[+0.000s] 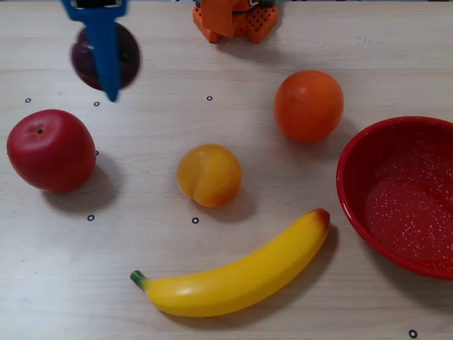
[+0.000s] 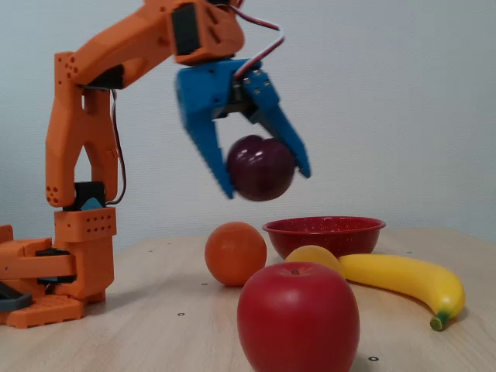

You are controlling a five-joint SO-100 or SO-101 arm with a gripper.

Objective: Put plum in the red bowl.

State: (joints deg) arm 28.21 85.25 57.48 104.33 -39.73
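Note:
The dark purple plum (image 2: 260, 167) is held between the blue fingers of my gripper (image 2: 265, 180), well above the table. In the overhead view the plum (image 1: 87, 59) shows at the top left, partly behind a blue finger (image 1: 105, 53). The gripper (image 1: 107, 78) is shut on it. The red bowl (image 1: 425, 159) with white speckles sits empty at the right edge of the overhead view. In the fixed view the bowl (image 2: 324, 231) stands behind the fruit, to the right of and below the plum.
A red apple (image 1: 51, 150) lies at the left, a yellow-orange peach-like fruit (image 1: 209, 175) in the middle, an orange (image 1: 308, 105) between it and the bowl, and a banana (image 1: 233, 276) along the front. The orange arm base (image 1: 233, 20) stands at the top.

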